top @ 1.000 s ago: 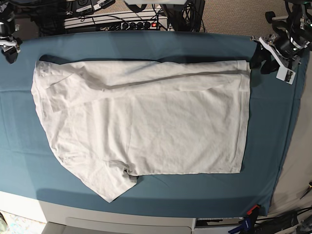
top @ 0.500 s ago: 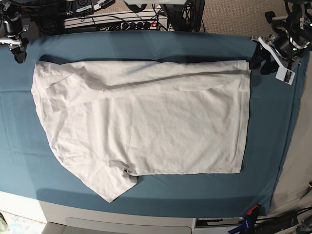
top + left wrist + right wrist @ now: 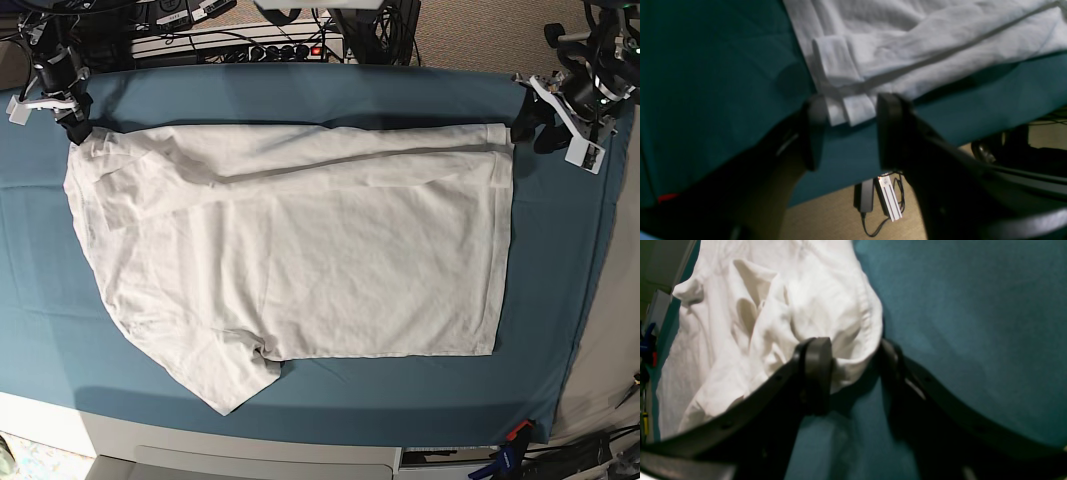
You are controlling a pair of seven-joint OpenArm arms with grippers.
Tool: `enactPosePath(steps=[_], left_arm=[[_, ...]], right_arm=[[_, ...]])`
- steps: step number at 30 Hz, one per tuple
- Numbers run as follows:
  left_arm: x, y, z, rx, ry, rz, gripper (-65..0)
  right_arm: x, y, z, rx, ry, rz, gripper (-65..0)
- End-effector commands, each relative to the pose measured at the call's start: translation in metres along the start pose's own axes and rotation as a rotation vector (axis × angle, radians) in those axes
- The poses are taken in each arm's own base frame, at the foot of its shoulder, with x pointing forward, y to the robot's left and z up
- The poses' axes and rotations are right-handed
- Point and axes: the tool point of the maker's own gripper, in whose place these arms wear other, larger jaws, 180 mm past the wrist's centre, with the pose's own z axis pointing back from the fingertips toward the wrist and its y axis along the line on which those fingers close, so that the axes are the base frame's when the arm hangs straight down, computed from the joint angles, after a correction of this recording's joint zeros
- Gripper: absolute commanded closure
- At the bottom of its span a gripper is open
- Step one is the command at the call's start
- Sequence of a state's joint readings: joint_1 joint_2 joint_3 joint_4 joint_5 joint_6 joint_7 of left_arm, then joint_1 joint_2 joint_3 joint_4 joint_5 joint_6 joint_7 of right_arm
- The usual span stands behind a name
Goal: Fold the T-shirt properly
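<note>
The white T-shirt (image 3: pixel 300 240) lies spread on the teal cloth (image 3: pixel 300 95), one side folded over along the far edge, a sleeve pointing to the near left. My left gripper (image 3: pixel 528 128) is open at the shirt's far right corner. In the left wrist view the left gripper (image 3: pixel 848 133) has its jaws on either side of the hem corner of the shirt (image 3: pixel 853 110). My right gripper (image 3: pixel 75 128) is open at the far left corner. In the right wrist view the right gripper (image 3: pixel 855 373) straddles the bunched edge of the shirt (image 3: pixel 846 340).
A power strip with cables (image 3: pixel 250 45) sits behind the table's far edge. The white table front (image 3: pixel 250 455) shows below the cloth. The cloth hangs over the right side (image 3: pixel 590 300). A power adapter (image 3: pixel 887 200) lies on the floor.
My right gripper has moved right from the far left table edge to the shirt's far left corner. My left gripper has barely moved. The shirt lies as before.
</note>
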State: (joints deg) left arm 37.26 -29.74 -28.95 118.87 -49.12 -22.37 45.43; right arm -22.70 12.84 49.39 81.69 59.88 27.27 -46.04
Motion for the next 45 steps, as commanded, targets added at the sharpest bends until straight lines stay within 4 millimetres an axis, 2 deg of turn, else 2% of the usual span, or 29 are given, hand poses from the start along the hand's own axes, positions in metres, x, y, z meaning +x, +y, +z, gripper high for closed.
enactPosePath(steps=[1, 2, 4, 5, 9, 13, 22, 28, 31, 35, 40, 43, 45], left_arm=[[0.010, -0.001, 0.003, -0.005, -0.032, -0.020, -26.5], [0.010, -0.001, 0.003, -0.004, -0.033, -0.021, -26.5], [0.011, -0.001, 0.003, -0.004, -0.034, -0.021, -26.5], [0.011, -0.001, 0.003, -0.005, -0.037, -0.020, -26.5], [0.011, 0.001, 0.003, 0.005, -0.040, -0.009, -26.5], [0.003, 0.021, 0.003, 0.130, -0.019, 0.139, -26.5], [-0.006, 0.013, -0.001, 0.126, -0.032, 0.210, -26.5], [-0.026, 0.021, -0.009, 0.153, -0.008, 0.305, -26.5], [-0.028, 0.023, -0.011, 0.155, -0.014, 0.324, -26.5], [-0.016, 0.045, -0.003, 0.222, -0.070, 0.341, -26.4], [-0.009, 0.089, 0.027, 0.334, -0.138, 0.394, -26.4], [-0.014, 0.099, 0.036, 0.334, -0.154, 0.440, -26.4], [-0.019, 0.095, 0.034, 0.282, -0.153, 0.471, -26.4]], right_arm=[[0.014, 0.004, 0.002, 0.015, -0.038, 0.026, -23.5], [0.015, 0.004, 0.002, 0.015, -0.042, 0.027, -19.4], [0.016, 0.004, 0.002, 0.015, -0.049, 0.027, -5.1], [0.017, 0.004, 0.002, 0.015, -0.051, 0.027, 0.0], [0.019, 0.004, 0.002, 0.015, -0.063, 0.027, 0.0], [0.019, 0.004, 0.002, 0.015, -0.063, 0.027, 0.0], [0.019, 0.004, 0.002, 0.015, -0.063, 0.027, 0.0], [0.019, 0.004, 0.002, 0.015, -0.064, 0.027, 0.0], [0.020, 0.004, 0.002, 0.015, -0.066, 0.027, 0.0], [0.020, 0.004, 0.002, 0.015, -0.067, 0.029, 0.0], [0.021, 0.004, 0.002, 0.015, -0.069, 0.029, 0.0], [0.022, 0.004, 0.002, 0.016, -0.071, 0.029, 0.0], [0.022, 0.004, 0.002, 0.016, -0.072, 0.029, 0.0]])
